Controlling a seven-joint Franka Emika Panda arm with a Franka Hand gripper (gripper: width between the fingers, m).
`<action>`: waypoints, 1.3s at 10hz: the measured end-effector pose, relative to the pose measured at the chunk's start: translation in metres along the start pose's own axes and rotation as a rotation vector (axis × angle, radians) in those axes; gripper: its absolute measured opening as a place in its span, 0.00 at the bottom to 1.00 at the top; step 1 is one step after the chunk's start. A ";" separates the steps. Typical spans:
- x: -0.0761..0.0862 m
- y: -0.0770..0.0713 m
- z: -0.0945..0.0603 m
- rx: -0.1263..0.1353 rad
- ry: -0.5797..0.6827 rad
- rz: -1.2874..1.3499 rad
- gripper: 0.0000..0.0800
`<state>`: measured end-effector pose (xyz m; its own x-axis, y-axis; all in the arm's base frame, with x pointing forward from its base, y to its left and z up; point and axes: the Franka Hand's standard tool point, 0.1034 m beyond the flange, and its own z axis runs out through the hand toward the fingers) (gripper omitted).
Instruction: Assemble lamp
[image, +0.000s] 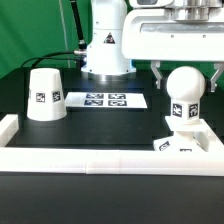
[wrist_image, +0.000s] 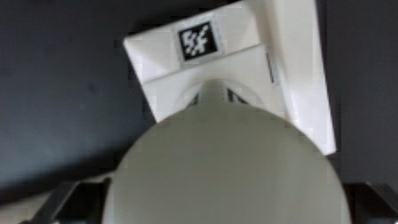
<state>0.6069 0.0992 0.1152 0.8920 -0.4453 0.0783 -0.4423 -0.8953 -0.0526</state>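
The white bulb (image: 186, 97) stands upright with its stem in the flat square base (image: 176, 145) at the exterior view's right. My gripper (image: 187, 82) hangs over it, one finger on each side of the round head with no gap on either side, so it is closed on it. In the wrist view the bulb head (wrist_image: 222, 160) fills the space between my dark fingers (wrist_image: 71, 205), my gripper (wrist_image: 217, 208) straddles it, and the tagged base (wrist_image: 214, 50) lies beyond. The cone shade (image: 45, 95) stands alone at the left.
The marker board (image: 105, 100) lies between the shade and the bulb. A long white border rail (image: 100, 158) runs along the front and another piece (image: 8, 125) along the left. The arm's white pedestal (image: 105, 45) stands at the back.
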 end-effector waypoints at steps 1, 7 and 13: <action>-0.001 0.000 0.000 -0.004 0.000 0.103 0.72; -0.001 0.001 0.001 0.020 -0.030 0.435 0.72; -0.002 -0.003 -0.002 0.013 -0.042 0.007 0.87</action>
<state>0.6060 0.1026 0.1176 0.8922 -0.4501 0.0358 -0.4473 -0.8919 -0.0660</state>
